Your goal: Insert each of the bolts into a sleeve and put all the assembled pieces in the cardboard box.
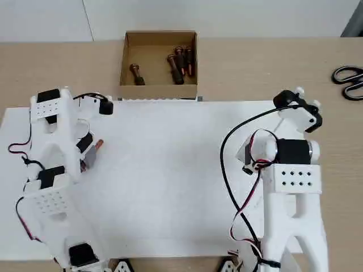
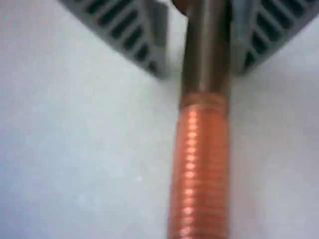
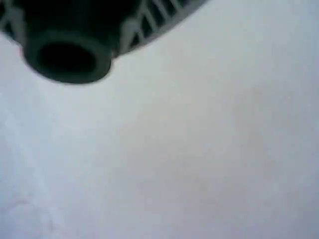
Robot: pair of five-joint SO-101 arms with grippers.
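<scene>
Left gripper [image 2: 199, 64] stood open around the bolt [image 2: 202, 164], mid-left in the high view. Right gripper [image 1: 248, 161], mid-right, looked clamped on the sleeve [image 3: 67, 57]. Line both axes up squarely before pushing! Cardboard box [image 1: 159, 90] sat top centre.

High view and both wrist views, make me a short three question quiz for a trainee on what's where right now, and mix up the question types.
1. True or false: the cardboard box holds no pieces yet.
2. What is clamped in the left jaws? A) a wrench B) a bolt C) nothing
3. Fill in: the dark hollow piece held in the right jaws is a ____.
Key: 1 false, several assembled pieces already lie inside. 2 C. 3 sleeve.
</scene>
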